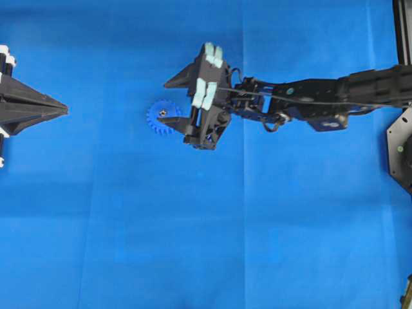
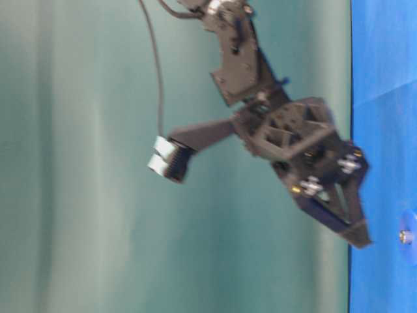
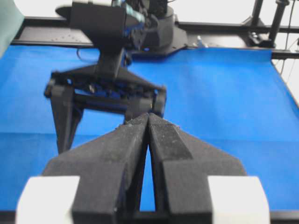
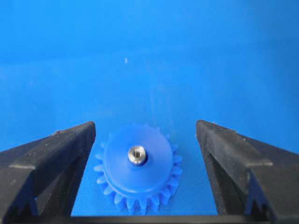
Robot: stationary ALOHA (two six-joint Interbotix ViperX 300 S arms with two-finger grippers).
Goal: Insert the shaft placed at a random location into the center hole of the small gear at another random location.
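The small gear (image 4: 138, 175) lies flat on the blue cloth, left of centre in the overhead view (image 1: 161, 119). The silvery shaft (image 4: 136, 155) stands upright in the middle of its hub, filling the center hole, which is hidden by it. From above the shaft shows as a shiny dot (image 1: 162, 112). My right gripper (image 4: 145, 128) hangs open over the gear, one finger on each side, touching neither gear nor shaft. In the overhead view the right gripper (image 1: 163, 102) reaches in from the right. My left gripper (image 3: 148, 117) is shut and empty, at the far left (image 1: 64, 109).
The blue cloth (image 1: 212, 244) covers the whole table. The right arm (image 1: 322, 100) stretches across from the right edge, where a black frame (image 1: 402, 141) stands. In the table-level view the gear (image 2: 410, 236) sits at the far right, just beyond the lowest finger.
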